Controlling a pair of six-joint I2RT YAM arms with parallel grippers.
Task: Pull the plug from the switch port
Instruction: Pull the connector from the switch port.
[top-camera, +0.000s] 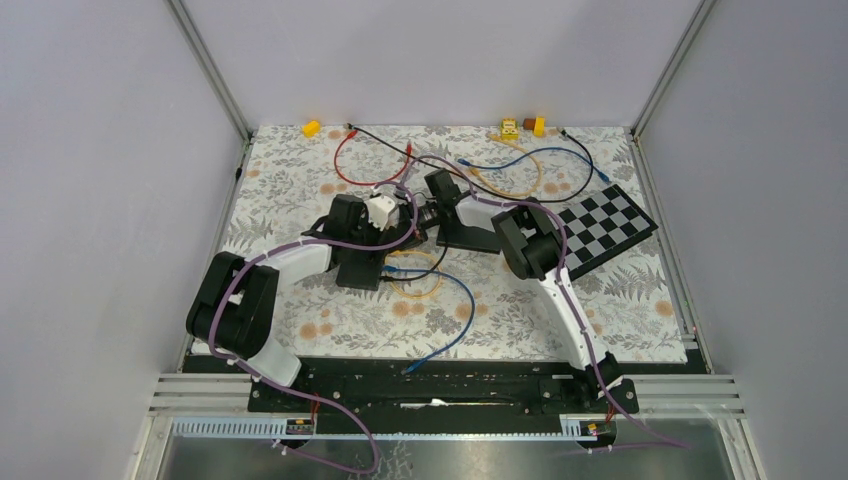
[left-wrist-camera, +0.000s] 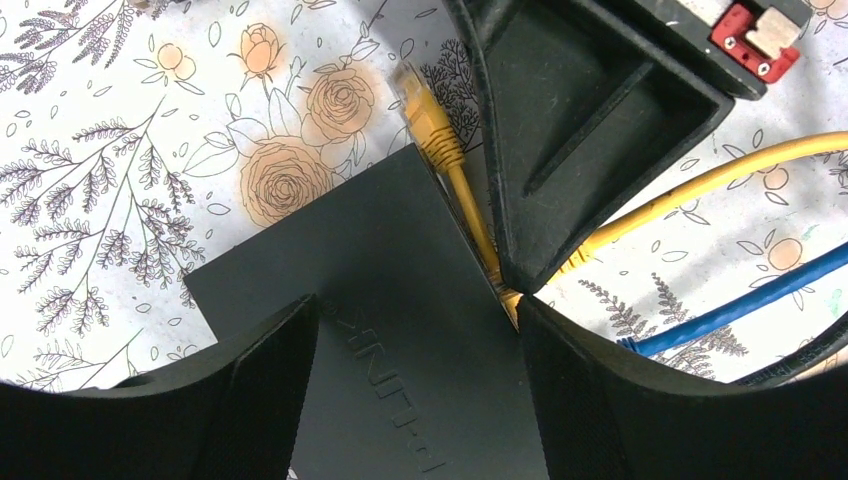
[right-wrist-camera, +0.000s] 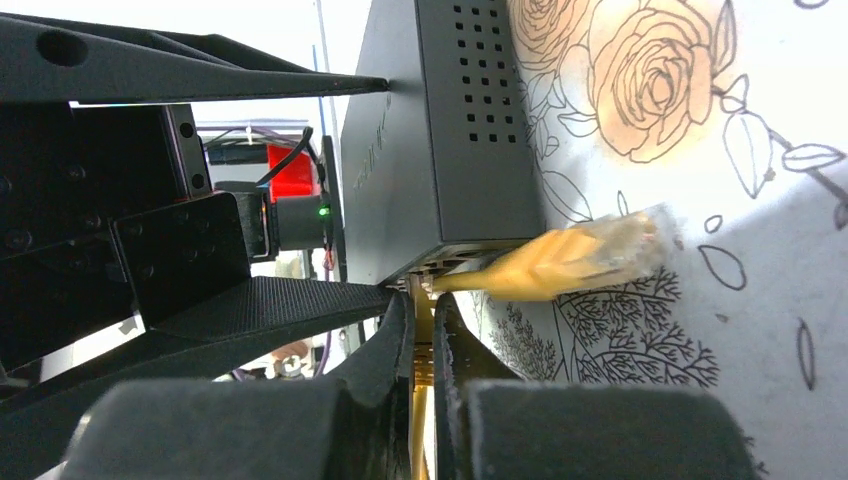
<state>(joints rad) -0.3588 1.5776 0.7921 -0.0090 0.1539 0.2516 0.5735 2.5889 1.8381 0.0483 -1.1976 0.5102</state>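
The right hand (right-wrist-camera: 423, 322) is pressed together on a yellow network plug at the switch's port, just beside the loose yellow plug with a clear tip (right-wrist-camera: 590, 255). The plug looks light and stiff, with a fragile latch. The cable is soft, so I would rather hold the boot. The tip lies outside the flat black plastic switch (right-wrist-camera: 440, 150), beside its corner. The left hand (left-wrist-camera: 418, 312) is spread over the switch. Beyond the plug, the flowered worktop (left-wrist-camera: 120, 200) gives room to draw away.
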